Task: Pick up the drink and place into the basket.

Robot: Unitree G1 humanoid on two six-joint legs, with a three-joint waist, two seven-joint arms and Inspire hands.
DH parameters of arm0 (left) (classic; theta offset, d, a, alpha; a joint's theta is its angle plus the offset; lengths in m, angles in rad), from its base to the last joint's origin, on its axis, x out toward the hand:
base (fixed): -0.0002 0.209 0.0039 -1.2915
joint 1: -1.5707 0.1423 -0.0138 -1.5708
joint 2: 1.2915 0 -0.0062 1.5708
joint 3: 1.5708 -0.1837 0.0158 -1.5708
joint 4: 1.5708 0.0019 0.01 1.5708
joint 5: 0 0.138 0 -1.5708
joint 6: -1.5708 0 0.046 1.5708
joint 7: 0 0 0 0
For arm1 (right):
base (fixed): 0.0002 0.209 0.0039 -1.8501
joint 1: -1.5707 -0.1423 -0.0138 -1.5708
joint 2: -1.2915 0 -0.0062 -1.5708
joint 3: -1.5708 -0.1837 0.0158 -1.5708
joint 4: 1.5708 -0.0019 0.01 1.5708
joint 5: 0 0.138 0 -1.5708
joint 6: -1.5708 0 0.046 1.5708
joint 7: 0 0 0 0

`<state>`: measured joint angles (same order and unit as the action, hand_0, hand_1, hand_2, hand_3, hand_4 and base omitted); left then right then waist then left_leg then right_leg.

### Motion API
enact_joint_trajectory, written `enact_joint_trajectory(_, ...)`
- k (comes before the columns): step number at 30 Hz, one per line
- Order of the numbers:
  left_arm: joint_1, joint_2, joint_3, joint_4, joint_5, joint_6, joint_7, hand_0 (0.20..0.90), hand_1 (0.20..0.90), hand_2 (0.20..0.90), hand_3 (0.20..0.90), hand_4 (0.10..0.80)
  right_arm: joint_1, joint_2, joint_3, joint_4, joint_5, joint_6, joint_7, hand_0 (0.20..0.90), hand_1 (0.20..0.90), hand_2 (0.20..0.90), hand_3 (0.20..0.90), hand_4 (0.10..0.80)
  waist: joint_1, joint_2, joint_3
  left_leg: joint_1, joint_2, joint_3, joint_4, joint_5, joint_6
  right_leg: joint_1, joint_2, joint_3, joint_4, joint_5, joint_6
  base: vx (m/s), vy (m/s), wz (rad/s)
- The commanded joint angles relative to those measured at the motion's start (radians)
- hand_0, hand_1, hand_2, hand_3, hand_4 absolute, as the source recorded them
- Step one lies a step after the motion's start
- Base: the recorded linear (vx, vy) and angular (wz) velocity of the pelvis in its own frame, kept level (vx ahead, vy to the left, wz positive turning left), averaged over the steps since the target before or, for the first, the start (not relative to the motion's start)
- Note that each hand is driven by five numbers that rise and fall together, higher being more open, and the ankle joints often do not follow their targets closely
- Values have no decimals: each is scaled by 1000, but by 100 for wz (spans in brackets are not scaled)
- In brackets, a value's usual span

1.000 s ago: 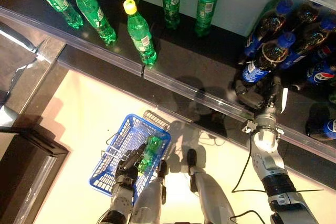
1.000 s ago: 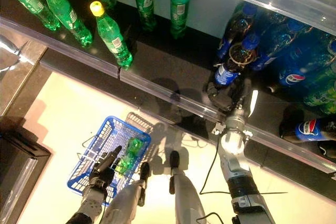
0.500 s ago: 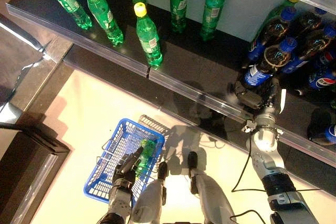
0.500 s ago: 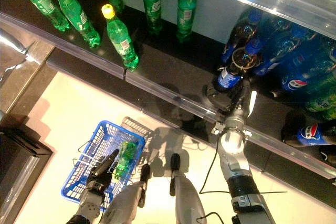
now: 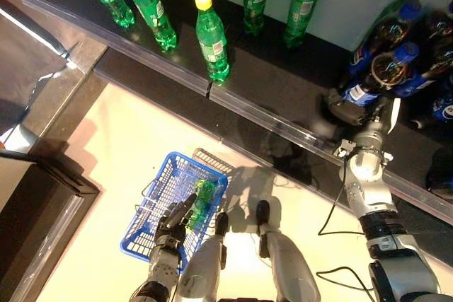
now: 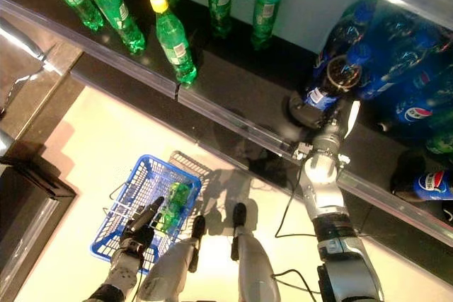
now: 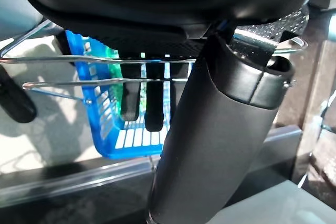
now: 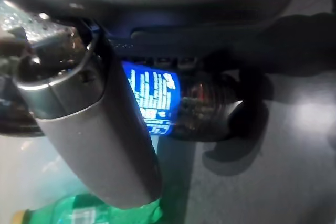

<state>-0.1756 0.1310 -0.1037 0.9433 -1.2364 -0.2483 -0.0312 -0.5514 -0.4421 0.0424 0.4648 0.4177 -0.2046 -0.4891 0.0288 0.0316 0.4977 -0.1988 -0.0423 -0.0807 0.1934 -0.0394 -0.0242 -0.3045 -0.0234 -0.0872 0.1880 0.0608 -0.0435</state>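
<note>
A dark cola bottle (image 5: pixel 379 79) with a blue cap and blue label stands on the black shelf at the right. My right hand (image 5: pixel 347 107) is on its lower part, fingers and thumb spread open. In the right wrist view the blue label (image 8: pixel 152 98) shows just past the thumb. My left hand (image 5: pixel 173 221) is shut on the thin wire handles (image 7: pixel 79 60) of the blue basket (image 5: pixel 159 203), which hangs low at the left above the floor. A green bottle (image 5: pixel 202 199) lies in the basket.
Green bottles (image 5: pixel 212 37) stand along the shelf at the back left. More cola bottles (image 5: pixel 432 40) crowd the right end. A clear rail (image 5: pixel 269 114) runs along the shelf's front edge. A dark counter (image 5: pixel 35 224) stands at the left.
The whole picture has shifted, so the camera moved. My right hand stays open at the cola bottle's lower part. The blue basket hangs as before.
</note>
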Motion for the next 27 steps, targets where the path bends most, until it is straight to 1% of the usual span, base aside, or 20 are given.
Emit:
enact_joint_trajectory(1, 31, 151, 24, -114, -1, -117, -59, 300, 300, 300, 200, 100, -93, -87, -3, -42, -2, -61, -18, 900, 900, 900, 900, 800, 32, -8, -46, -97, -56, 46, 76, 4, 81, 11, -8, 26, 47, -54, 55, -22, -9, 6)
enact_joint_trajectory(4, 23, 156, 16, -115, -10, -120, -63, 300, 300, 300, 200, 100, -120, -99, 3, -21, 9, -61, -28, 900, 900, 900, 900, 800, 38, -9, -30, -112, -57, 43, 76, 6, 83, -4, -5, 25, 50, -53, 53, -21, -7, 7)
enact_joint_trajectory(5, 20, 157, 14, -118, -11, -121, -60, 300, 300, 300, 200, 100, -128, -100, 5, -13, 14, -62, -29, 712, 712, 712, 680, 580, 41, -9, -27, -117, -58, 40, 76, 7, 84, -8, -4, 25, 50, -52, 53, 0, 0, 0)
enact_joint_trajectory(6, 15, 160, 12, -120, -15, -122, -57, 300, 300, 300, 200, 100, -137, -101, 7, -3, 21, -60, -32, 300, 300, 300, 200, 100, 44, -9, -22, -123, -59, 38, 74, 9, 85, -13, -2, 26, 50, -51, 53, 0, 0, 0)
enact_joint_trajectory(13, 8, 165, 13, -124, -23, -126, -54, 300, 300, 300, 200, 100, -157, -97, 1, 0, 53, -92, -62, 300, 300, 300, 200, 100, 48, -6, -11, -138, -64, 31, 74, 12, 88, -32, -2, 25, 59, -53, 52, 0, 0, 0)
enact_joint_trajectory(19, 11, 160, 14, -128, -32, -134, -57, 300, 300, 300, 200, 100, -143, -73, -24, -38, -19, -137, -149, 300, 300, 300, 200, 100, 44, -3, -8, -136, -69, 30, 68, 9, 94, -36, -1, 35, 61, -53, 53, 4, 22, 1)
enact_joint_trajectory(22, 15, 156, 14, -131, -36, -136, -63, 300, 300, 300, 200, 100, -128, -61, -33, -73, -90, -161, -208, 300, 300, 300, 200, 100, 40, -2, -9, -132, -72, 33, 67, 7, 99, -37, -2, 42, 62, -51, 55, -4, 25, 1)
enact_joint_trajectory(27, 22, 151, 19, -138, -34, -140, -67, 300, 300, 300, 200, 100, -97, -48, -46, -112, -122, -176, -240, 300, 300, 300, 200, 100, 32, -3, -16, -120, -75, 38, 62, 1, 103, -30, -2, 56, 57, -48, 60, -3, 32, 0)
